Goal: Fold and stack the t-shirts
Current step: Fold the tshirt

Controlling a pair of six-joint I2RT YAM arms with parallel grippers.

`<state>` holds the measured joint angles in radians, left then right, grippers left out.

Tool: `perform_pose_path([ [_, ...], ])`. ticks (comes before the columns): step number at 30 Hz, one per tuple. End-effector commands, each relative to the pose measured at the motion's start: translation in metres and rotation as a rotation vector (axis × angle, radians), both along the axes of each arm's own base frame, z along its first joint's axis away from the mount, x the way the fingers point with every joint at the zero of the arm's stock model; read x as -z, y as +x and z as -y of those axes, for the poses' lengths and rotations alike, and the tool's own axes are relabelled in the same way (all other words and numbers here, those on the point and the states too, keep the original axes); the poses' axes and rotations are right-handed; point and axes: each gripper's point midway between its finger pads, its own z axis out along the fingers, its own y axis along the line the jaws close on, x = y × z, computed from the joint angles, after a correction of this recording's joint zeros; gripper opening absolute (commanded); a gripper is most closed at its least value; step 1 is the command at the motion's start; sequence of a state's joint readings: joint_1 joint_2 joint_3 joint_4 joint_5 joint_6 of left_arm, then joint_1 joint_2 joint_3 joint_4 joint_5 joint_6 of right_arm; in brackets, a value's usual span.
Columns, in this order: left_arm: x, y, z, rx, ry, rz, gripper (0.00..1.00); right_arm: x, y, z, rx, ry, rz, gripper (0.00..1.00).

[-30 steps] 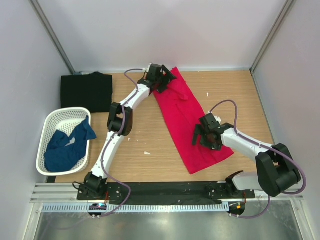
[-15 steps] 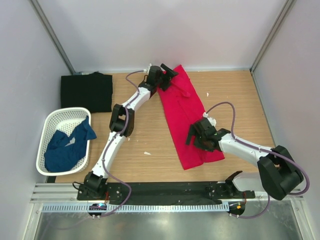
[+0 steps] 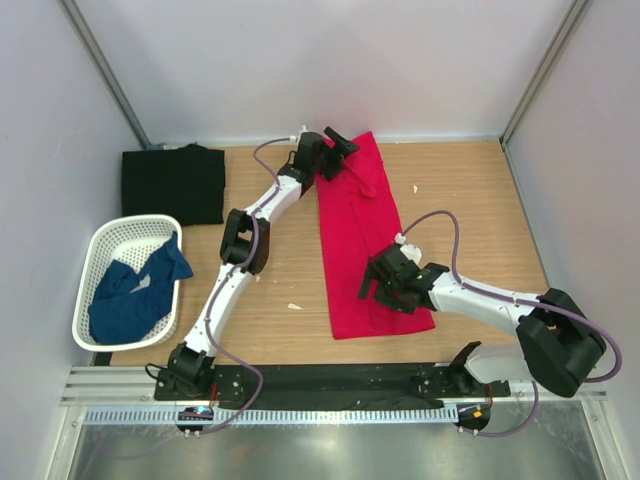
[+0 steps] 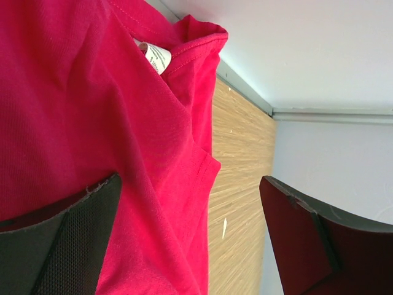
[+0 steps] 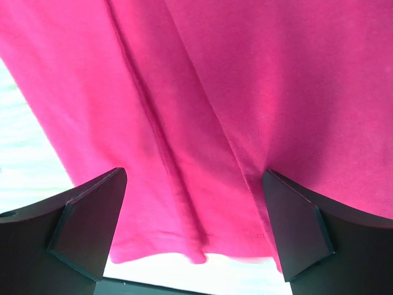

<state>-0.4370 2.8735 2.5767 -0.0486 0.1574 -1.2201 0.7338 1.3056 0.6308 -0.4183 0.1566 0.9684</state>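
A bright red t-shirt (image 3: 350, 225), folded into a long strip, lies down the middle of the wooden table. My left gripper (image 3: 337, 151) is at its far collar end. In the left wrist view that gripper (image 4: 191, 236) stands open, the red t-shirt (image 4: 80, 123) with its white neck label (image 4: 158, 58) lying under one finger (image 4: 70, 243). My right gripper (image 3: 379, 284) hovers open over the near end. In its wrist view the gripper (image 5: 193, 230) straddles the red cloth (image 5: 245, 92) just above the hem. A black t-shirt (image 3: 173, 184) lies folded at the far left. A dark blue one (image 3: 133, 293) is crumpled in the basket.
The white mesh basket (image 3: 108, 236) stands at the left edge. Small white scraps (image 3: 293, 306) lie on the wood. Grey walls (image 3: 300, 70) enclose the table on three sides, and the left gripper is close to the back wall (image 4: 319, 49).
The near end of the red t-shirt has swung left, so the strip now runs nearly straight towards me. My right gripper moved left and nearer with it. The left gripper shifted slightly right.
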Motion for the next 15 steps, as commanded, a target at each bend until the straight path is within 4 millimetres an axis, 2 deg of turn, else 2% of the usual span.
perform_pose_path([
  [1,0.012,-0.001,-0.004,0.034,0.048,0.01,0.96,0.029,-0.052,0.029,0.003,-0.113,-0.193,0.98],
  [5,0.013,-0.002,-0.003,0.049,0.061,0.016,0.96,0.037,-0.062,0.031,-0.047,-0.161,-0.217,0.98],
  [8,0.013,-0.006,0.002,0.074,0.065,0.022,0.96,0.033,-0.061,0.014,-0.113,-0.151,-0.2,0.96],
  [15,0.019,-0.01,0.007,0.087,0.08,0.018,0.96,0.025,-0.059,-0.01,-0.158,-0.117,-0.182,0.92],
])
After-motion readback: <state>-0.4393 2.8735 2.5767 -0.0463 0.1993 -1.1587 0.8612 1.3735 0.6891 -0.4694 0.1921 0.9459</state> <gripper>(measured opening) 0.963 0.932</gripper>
